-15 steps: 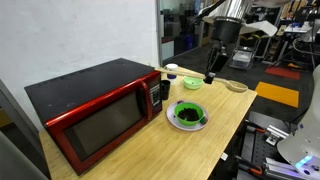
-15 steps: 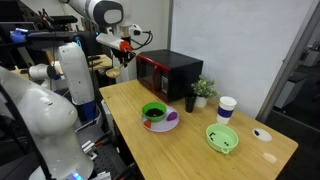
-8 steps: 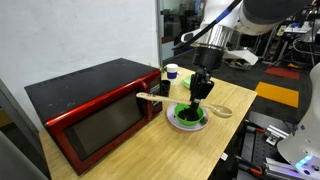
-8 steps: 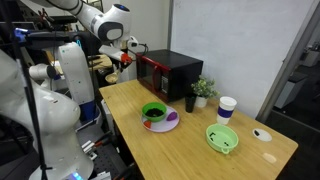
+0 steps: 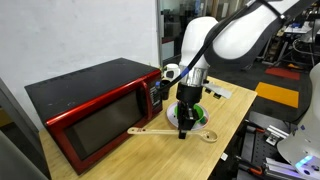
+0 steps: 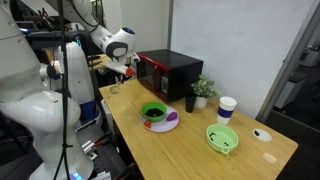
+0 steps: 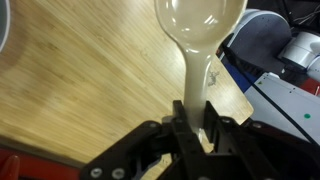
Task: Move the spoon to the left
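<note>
Wooden spoon (image 7: 197, 62), its handle clamped in the clenched gripper (image 7: 195, 122), hangs low over the table (image 5: 215, 155) at centre frame, before the red microwave (image 5: 90, 115). Carried from upper right within a second, it seems ready for set-down.

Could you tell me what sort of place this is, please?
Probably a robotics lab staging a kitchen: a red microwave on a wooden table, with other white robot hardware beside it.

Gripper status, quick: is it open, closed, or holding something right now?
Gripper: closed on the handle of the wooden spoon.
</note>
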